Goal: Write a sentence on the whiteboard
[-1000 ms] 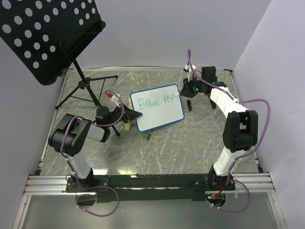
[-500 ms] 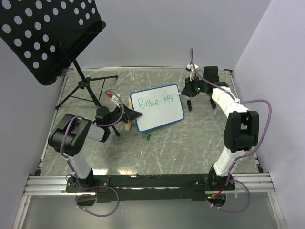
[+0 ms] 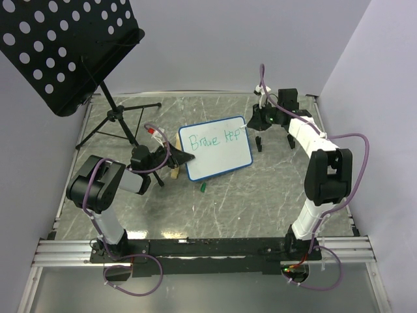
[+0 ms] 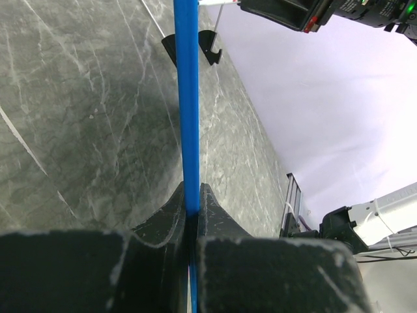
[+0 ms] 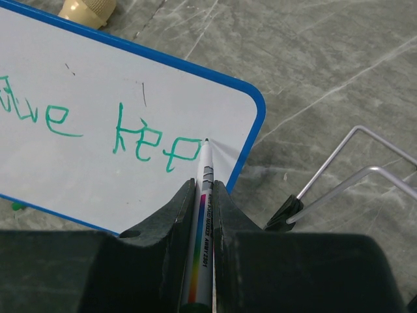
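A: Where is the whiteboard (image 3: 218, 153) sitting?
B: Mid-table (image 3: 273, 182), between the two arms. It is lying at a skew, with its right end swung towards the far side.

A: What is the left gripper (image 4: 194, 189) doing?
B: It is clamping the board's thin blue rim at the left edge. In the left wrist view both fingers are pressing flat on the rim, with no gap.

A: And the right gripper (image 5: 204, 184)?
B: It is pinching a marker (image 5: 205, 163). The barrel is running up between the fingers and the tip is pointing at the far-right corner of the board.

A: Is the tip touching?
B: It looks like it. The tip is sitting on the white surface just right of the last letter and just inside the blue rim.

A: What is the sentence (image 3: 210, 138) reading?
B: One green line is running across the board, roughly "Brave kep". The rest of the board is showing white.

A: Anything else on the table?
B: A tan block (image 3: 174, 171) is lying just beside the board's near-left corner. A small green piece (image 3: 203, 188) is lying near the board's near edge. A wire leg with a black foot (image 5: 352, 166) is showing just right of the board in the right wrist view. A black perforated music stand (image 3: 62, 45) is standing at the far left, well apart from the board.
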`<state>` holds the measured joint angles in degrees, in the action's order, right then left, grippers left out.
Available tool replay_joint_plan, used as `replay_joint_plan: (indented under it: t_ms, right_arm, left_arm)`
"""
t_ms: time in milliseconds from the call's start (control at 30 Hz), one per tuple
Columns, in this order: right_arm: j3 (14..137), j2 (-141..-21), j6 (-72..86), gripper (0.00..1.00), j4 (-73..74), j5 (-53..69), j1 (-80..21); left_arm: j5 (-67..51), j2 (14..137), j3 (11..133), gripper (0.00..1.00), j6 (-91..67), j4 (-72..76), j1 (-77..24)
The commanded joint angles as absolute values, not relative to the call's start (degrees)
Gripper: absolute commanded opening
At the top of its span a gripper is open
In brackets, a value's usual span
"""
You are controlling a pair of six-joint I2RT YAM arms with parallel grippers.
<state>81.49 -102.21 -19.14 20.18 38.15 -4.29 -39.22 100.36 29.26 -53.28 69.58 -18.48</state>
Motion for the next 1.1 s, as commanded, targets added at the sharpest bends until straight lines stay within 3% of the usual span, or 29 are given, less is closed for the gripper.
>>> replay_joint_plan:
  t_ms: [0, 1067]
  right_arm:
    - [83.8, -103.5, -19.3, 0.0, 19.6, 38.7, -4.0]
    - [74.3, -96.5, -21.9, 0.0, 20.9, 40.7, -4.0]
  left_arm:
    - [-40.8, 99.8, 30.4, 0.01, -52.7, 84.0, -18.5]
    - [-39.7, 100.5, 30.1, 0.01, -53.1, 84.6, -18.5]
